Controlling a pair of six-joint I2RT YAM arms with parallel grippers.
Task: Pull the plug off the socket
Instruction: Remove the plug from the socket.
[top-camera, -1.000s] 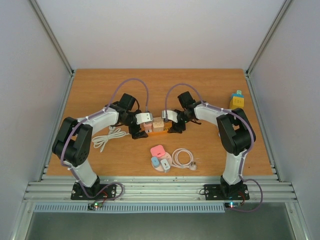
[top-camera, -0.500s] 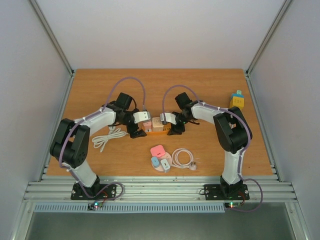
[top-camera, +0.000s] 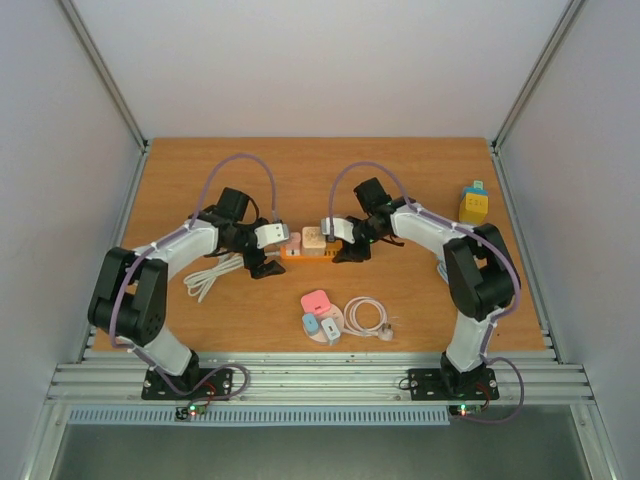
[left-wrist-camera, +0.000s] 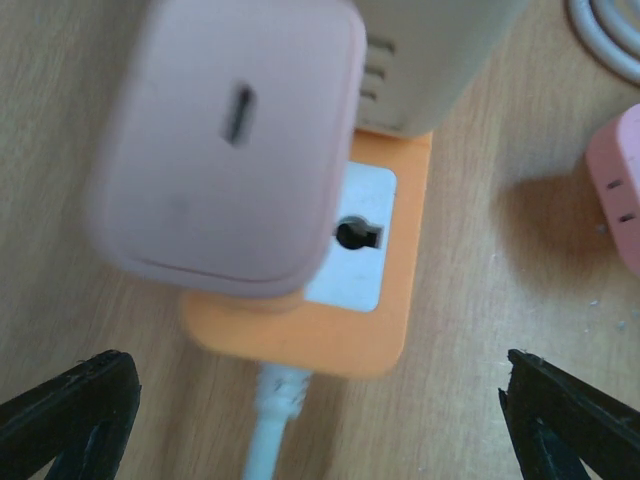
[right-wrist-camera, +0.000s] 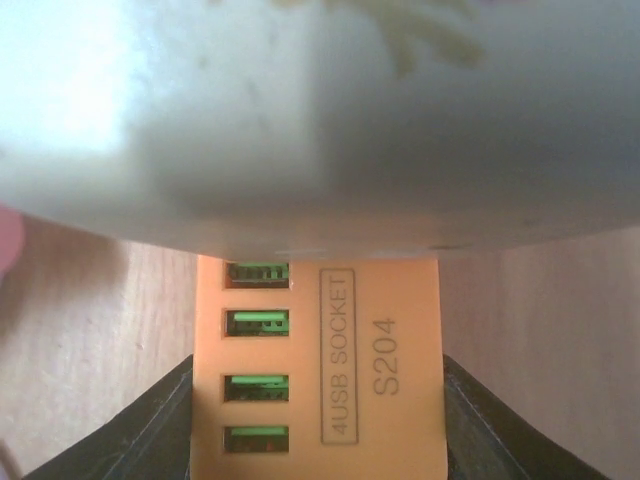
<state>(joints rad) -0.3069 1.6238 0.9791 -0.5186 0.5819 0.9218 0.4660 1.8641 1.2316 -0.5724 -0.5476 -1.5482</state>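
Note:
The orange socket (top-camera: 303, 252) lies mid-table with a pink plug (top-camera: 294, 241) and a cream plug (top-camera: 314, 238) standing in it. In the left wrist view the pink plug (left-wrist-camera: 230, 140) fills the upper left, the cream plug (left-wrist-camera: 440, 60) is behind it, and the socket (left-wrist-camera: 345, 330) has its white cable (left-wrist-camera: 268, 430) leading out. My left gripper (left-wrist-camera: 320, 420) is open wide at the cable end, touching nothing. My right gripper (right-wrist-camera: 318, 440) is shut on the socket's USB end (right-wrist-camera: 320, 370), fingers (right-wrist-camera: 150, 430) pressed to both sides, with the cream plug (right-wrist-camera: 320, 120) above.
A coiled white cable (top-camera: 215, 270) lies left of the socket. Nearer the arms sit a pink charger (top-camera: 317, 301), small adapters on a round disc (top-camera: 322, 325) and another white coil (top-camera: 366, 316). A yellow and blue block (top-camera: 473, 204) stands far right.
My right gripper has closed in on the socket's USB end. My left gripper has drawn back to the left, still open. The socket has shifted slightly away from the arms.

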